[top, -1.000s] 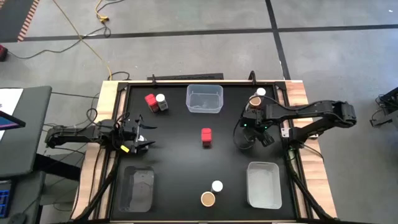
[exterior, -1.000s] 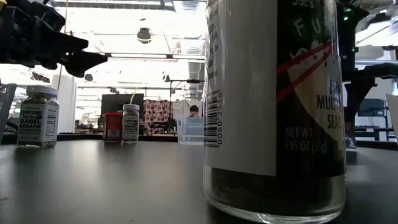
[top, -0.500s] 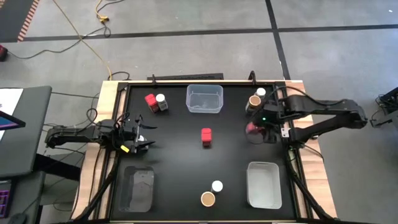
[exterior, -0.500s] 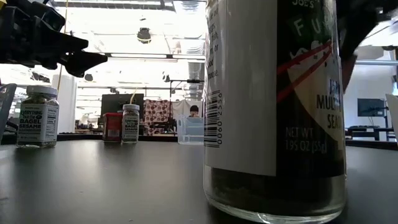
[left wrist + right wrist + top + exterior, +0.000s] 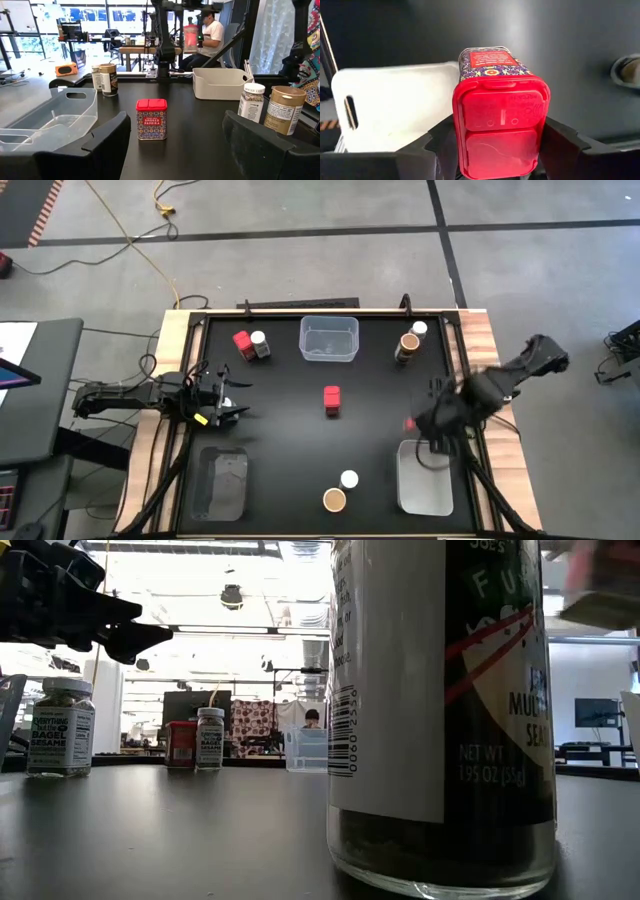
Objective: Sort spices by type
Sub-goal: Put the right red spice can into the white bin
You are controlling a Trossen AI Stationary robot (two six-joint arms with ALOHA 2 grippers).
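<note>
**A:** so what's the right gripper [image 5: 495, 150] got hold of?

**B:** its two dark fingers are clamped on the sides of a red paprika tin [image 5: 497, 125], lid end facing the wrist cam. It's being carried in the air just beside the white bin [image 5: 425, 478], at that bin's far edge. In the overhead shot the arm is blurred, and you only get a speck of red near the bin's corner.

**A:** and the other arm?

**B:** left gripper [image 5: 222, 398] is parked well away from the white bin, out at the table's left edge. Fingers spread, nothing between them.

**A:** tips for the drop?

**B:** my guess is the tin is headed into that bin. I'd get it fully over the opening, not the rim, lower it close to the bin floor, then let go so it doesn't bounce or tip out.

**A:** what's the tin look like?

**B:** boxy, with a bright red flip-top lid and a patterned dark label with red panels. A matching second tin [image 5: 332, 400] stands mid-table, well apart from the white bin. Looks rigid, so the grip should hold.
</note>
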